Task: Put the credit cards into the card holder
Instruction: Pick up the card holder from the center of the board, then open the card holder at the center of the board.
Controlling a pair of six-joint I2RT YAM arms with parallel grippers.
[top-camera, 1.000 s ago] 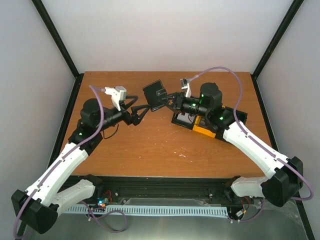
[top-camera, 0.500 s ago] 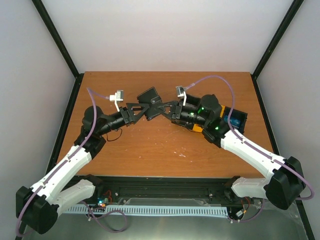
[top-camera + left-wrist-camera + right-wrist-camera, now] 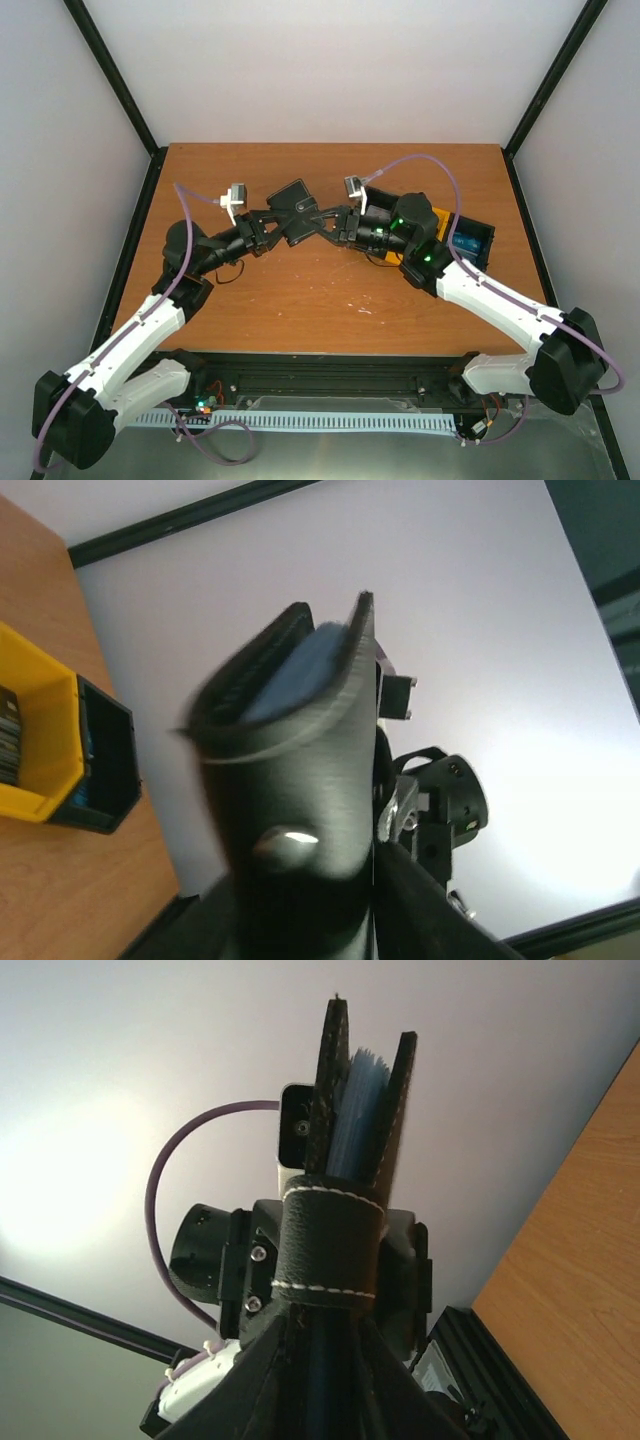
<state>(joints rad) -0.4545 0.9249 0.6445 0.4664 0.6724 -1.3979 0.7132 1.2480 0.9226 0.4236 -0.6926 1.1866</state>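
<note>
The card holder hangs in the air above the desk, caught between the two arms where they meet over the far half of the surface. The right end effector is clamped on it from the right. In the right wrist view, the holder rises straight up out of the fingers, edge-on, and a black strap with white stitching wraps its base just above the fingertips.

The left end effector reaches in from the opposite side. In the left wrist view its dark fingers lie against both faces of the holder with no gap showing, so it too grips the holder, though that view is blurred. A round metal snap stud sits on the face just above these fingers.

The holder's two leaves stand slightly parted at the end farthest from both end effectors. A stack of bluish plastic sleeves sits between them, its top edge about level with the leaves' tips.

Behind the right end effector, beside that arm's wrist, a black-and-yellow tray rests on the desk, with something blue in its outer compartment.
</note>
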